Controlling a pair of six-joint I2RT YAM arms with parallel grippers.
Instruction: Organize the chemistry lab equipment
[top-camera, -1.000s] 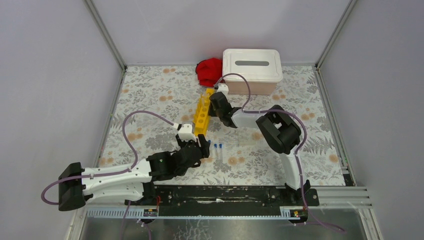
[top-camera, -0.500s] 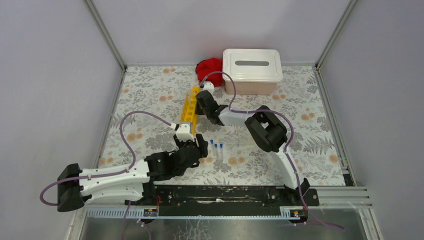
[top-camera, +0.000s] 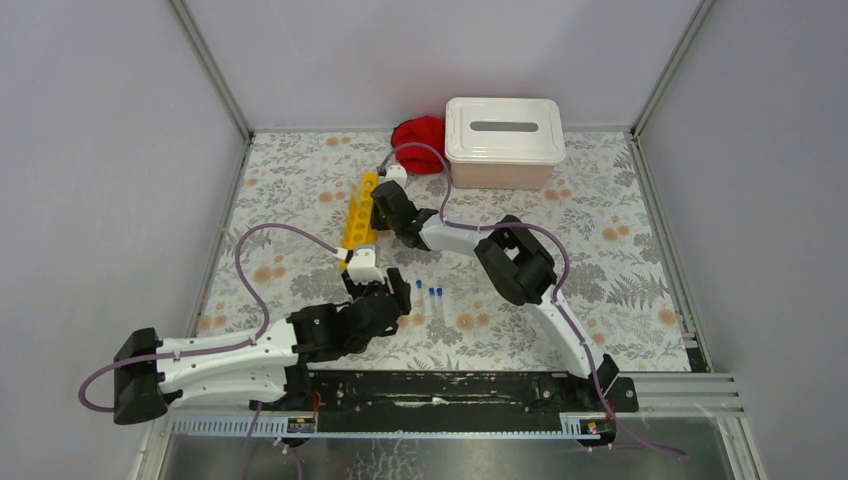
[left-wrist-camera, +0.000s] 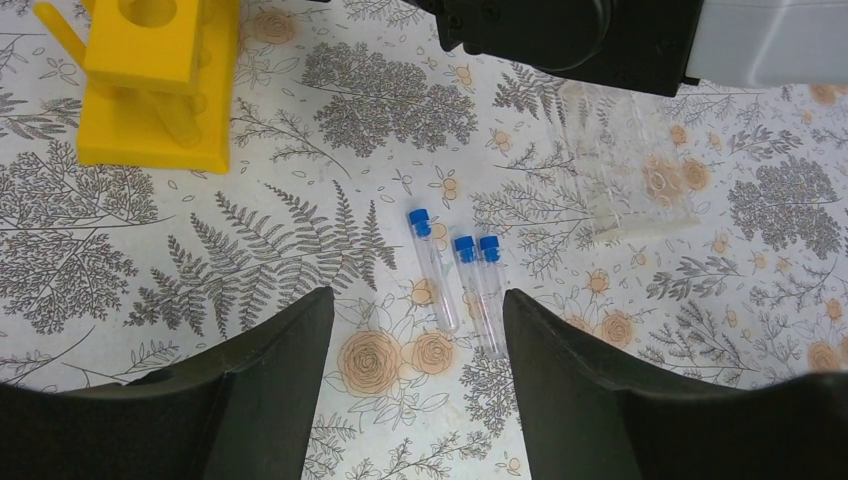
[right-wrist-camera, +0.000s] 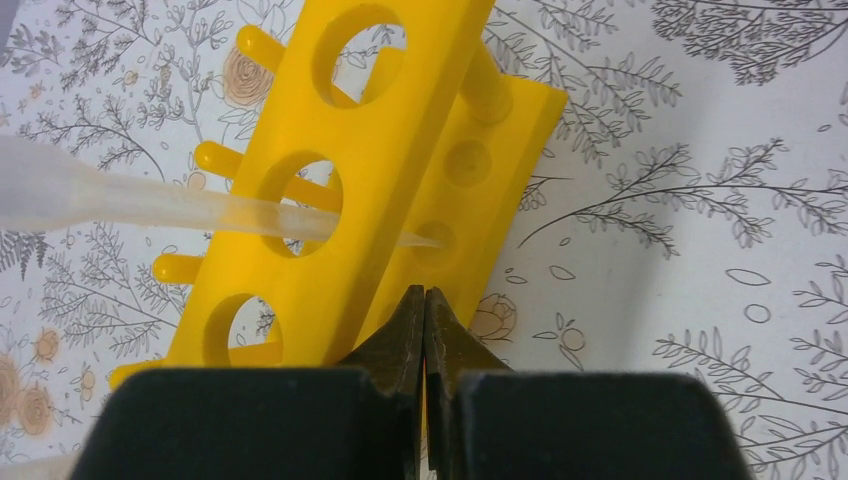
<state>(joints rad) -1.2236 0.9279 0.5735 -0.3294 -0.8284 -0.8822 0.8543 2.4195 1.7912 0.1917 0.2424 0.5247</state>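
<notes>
The long yellow test-tube rack (top-camera: 357, 213) lies on the floral mat, left of centre. My right gripper (top-camera: 379, 211) is shut, its tips pressed against the rack's side (right-wrist-camera: 390, 150), with nothing seen between them (right-wrist-camera: 425, 300). A translucent pipette-like tube (right-wrist-camera: 200, 205) passes through one rack hole. Three small clear blue-capped tubes (top-camera: 430, 297) lie side by side on the mat. My left gripper (left-wrist-camera: 415, 330) is open and empty, hovering just left of the tubes (left-wrist-camera: 462, 283). The pinkish bin with a white lid (top-camera: 503, 140) stands at the back. The metal tongs are out of view.
A red cloth (top-camera: 418, 140) lies beside the bin at the back. A clear plastic piece (left-wrist-camera: 640, 185) lies on the mat right of the tubes. The rack's near end (left-wrist-camera: 155, 85) is left of my left gripper. Grey walls enclose the mat on three sides.
My right gripper has swept left, and the yellow rack has slid left and turned with it. My left gripper shifted slightly left and stays open.
</notes>
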